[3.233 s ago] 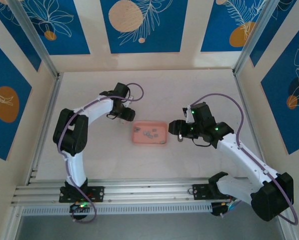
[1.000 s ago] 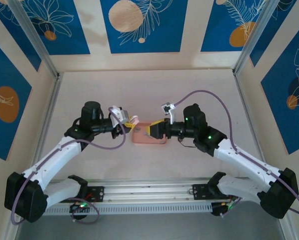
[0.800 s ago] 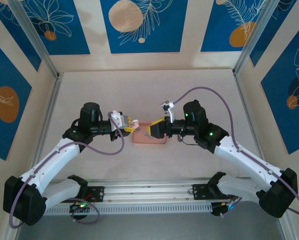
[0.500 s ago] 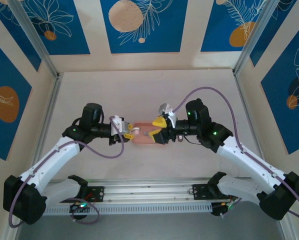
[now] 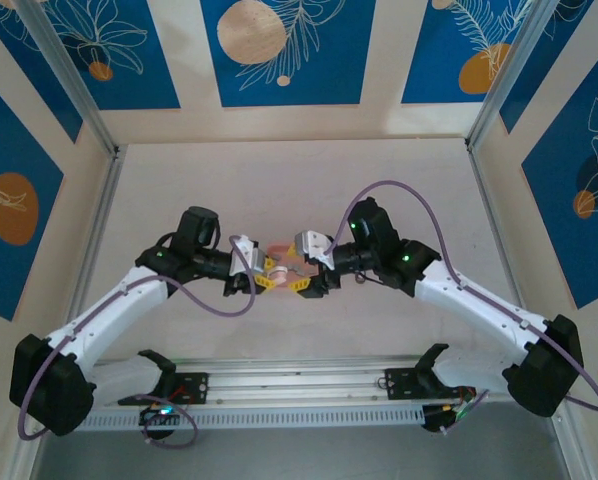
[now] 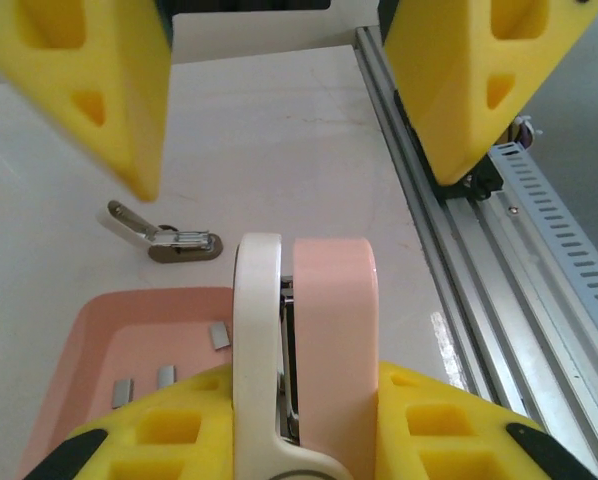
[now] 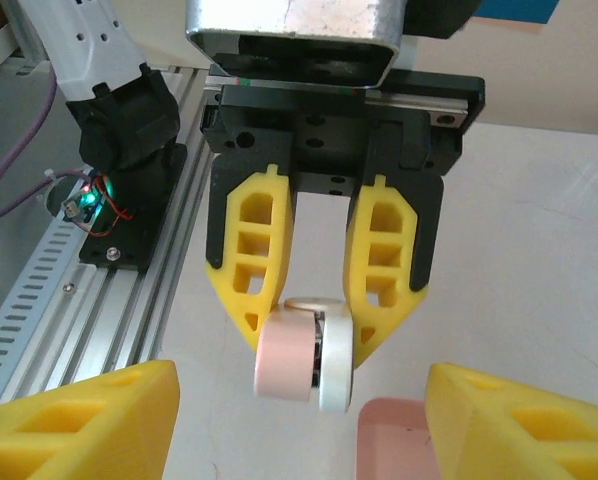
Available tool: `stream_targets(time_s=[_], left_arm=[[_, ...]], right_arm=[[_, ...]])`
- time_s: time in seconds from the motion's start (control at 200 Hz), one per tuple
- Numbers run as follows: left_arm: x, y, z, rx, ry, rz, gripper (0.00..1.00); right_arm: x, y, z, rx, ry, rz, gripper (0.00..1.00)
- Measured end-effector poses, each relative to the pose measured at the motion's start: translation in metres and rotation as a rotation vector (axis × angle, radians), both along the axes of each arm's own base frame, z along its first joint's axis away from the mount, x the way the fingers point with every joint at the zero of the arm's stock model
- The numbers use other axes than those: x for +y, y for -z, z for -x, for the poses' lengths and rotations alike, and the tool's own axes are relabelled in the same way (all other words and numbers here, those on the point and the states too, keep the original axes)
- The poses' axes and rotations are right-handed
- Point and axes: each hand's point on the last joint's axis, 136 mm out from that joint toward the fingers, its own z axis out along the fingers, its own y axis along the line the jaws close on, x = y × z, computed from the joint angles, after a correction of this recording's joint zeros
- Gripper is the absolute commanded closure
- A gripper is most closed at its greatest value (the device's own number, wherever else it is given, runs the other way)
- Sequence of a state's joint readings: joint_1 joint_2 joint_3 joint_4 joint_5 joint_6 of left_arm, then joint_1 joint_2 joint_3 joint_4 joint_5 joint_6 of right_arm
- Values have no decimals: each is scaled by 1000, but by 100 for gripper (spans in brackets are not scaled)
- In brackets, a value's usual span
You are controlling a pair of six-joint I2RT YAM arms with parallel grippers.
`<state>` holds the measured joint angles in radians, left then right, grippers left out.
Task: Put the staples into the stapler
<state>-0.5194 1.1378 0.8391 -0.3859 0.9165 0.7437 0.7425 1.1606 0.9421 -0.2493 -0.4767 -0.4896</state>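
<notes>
A: The stapler (image 6: 324,330) first. Material and shape?

B: Smooth plastic by the look of it, in two halves set side by side, one pale pink and one cream-white. Both are rounded at the far end. A narrow dark slit runs between them, with bright metal inside.

A: What has hold of it?

B: The left fingers (image 7: 259,260). They are matte yellow wedges with hollow pockets cut through them. They are closed in on the stapler, one pressed to each half. It hangs clear of the surface (image 6: 279,130), over one edge of the tray (image 6: 89,330).

A: And the right fingers (image 6: 89,90)?

B: Same yellow wedge pattern, spread wide, with nothing gripped. They face the stapler's rounded end, close to it but apart.

A: Location of the staples (image 6: 219,335)?

B: In the tray. They are tiny flat grey metal strips, lying loose on its floor and apart from one another.

A: Describe the tray.

B: Shallow, pink, with rounded corners and a low raised rim. It sits flat on the surface.

A: Anything further to record?

B: The surface is pale and matte. A small metal piece (image 6: 169,240) with a thin arm lies on it just beyond the tray. A slotted aluminium rail (image 6: 499,250) runs along the surface's edge.
</notes>
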Motion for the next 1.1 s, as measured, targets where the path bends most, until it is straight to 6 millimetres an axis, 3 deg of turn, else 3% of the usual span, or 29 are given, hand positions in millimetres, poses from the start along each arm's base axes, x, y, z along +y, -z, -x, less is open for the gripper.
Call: stream_targets(time_s=[0.69,1.095], left_arm=[[-12,-1,7,4,49,-2,76],[-14,-3,5,-15,49,9,76]], right_arm=[[6,6,-1,17,-20,0,45],[6,12,-1,37,-24,14,45]])
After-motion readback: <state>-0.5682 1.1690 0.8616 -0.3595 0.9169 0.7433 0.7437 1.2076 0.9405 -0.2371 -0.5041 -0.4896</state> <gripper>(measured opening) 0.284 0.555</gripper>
